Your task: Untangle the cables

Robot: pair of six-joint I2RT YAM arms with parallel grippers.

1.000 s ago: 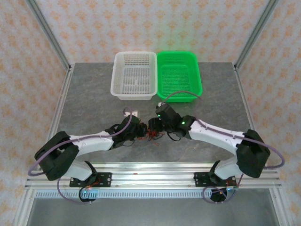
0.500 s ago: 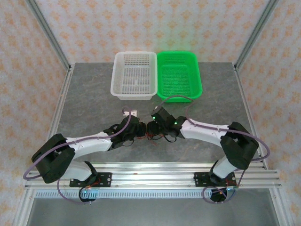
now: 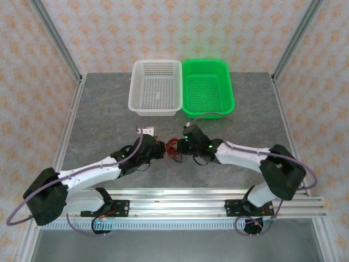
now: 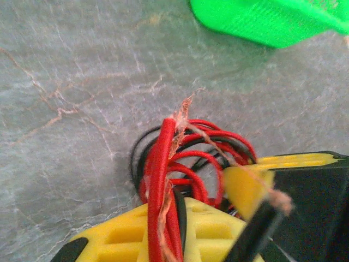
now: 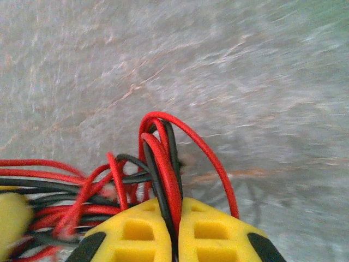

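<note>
- The cables [image 3: 173,147] are one red-and-black knot low over the grey surface [image 3: 98,120], pretty much dead centre between the two arms. They're a bit in front of the white basket [image 3: 157,61] and the green basket [image 3: 204,61].
- The left gripper [image 3: 163,150] has its yellow fingers squeezed together on a red strand, and loops of the cables [image 4: 191,147] bulge out past the tips of the left gripper [image 4: 177,210].
- The right gripper [image 3: 182,147] is clamped tight too. Its wrist view shows the right gripper [image 5: 175,210] pinching a few red and black strands of the cables [image 5: 161,158].
- The two grippers sit just beside each other, with the tangle bunched between them.
</note>
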